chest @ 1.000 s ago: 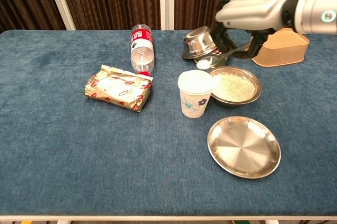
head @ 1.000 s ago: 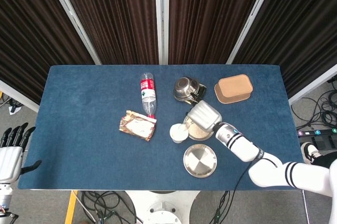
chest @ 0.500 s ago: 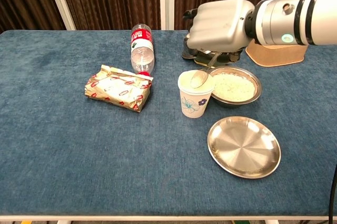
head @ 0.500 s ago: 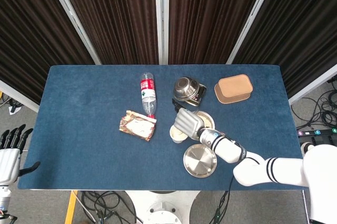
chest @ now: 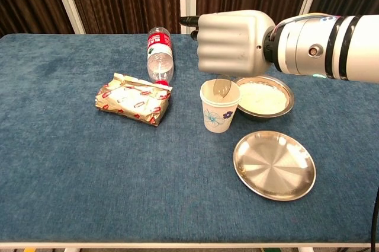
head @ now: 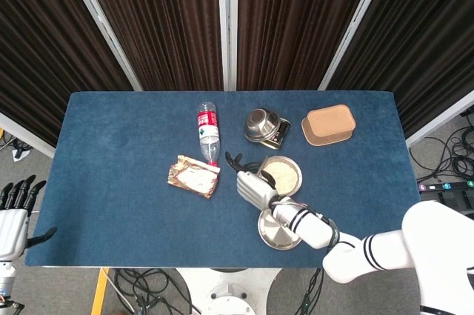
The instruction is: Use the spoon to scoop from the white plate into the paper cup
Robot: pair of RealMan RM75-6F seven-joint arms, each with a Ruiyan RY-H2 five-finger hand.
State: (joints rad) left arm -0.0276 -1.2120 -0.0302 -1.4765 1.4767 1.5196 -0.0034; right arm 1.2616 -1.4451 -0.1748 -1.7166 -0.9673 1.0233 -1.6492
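In the chest view my right hand [chest: 234, 41] hovers over the paper cup [chest: 219, 109] and grips the spoon [chest: 223, 88]. The spoon's bowl hangs tilted at the cup's mouth. The cup is white with a flower print. Just right of it stands the metal dish of white grains [chest: 263, 96]. In the head view the right hand [head: 255, 187] hides the cup, and the dish of grains [head: 282, 174] shows beside it. My left hand [head: 15, 215] hangs off the table's lower left corner with its fingers apart and nothing in them.
An empty steel plate [chest: 273, 165] lies in front of the dish. A wrapped snack pack [chest: 133, 98] and a lying water bottle [chest: 159, 55] are to the left. At the back stand an upturned steel bowl [head: 261, 124] and a tan container [head: 328, 124].
My right hand has swung left from above the dish of grains to over the paper cup, bringing the spoon to the cup's mouth. The left hand has stayed put.
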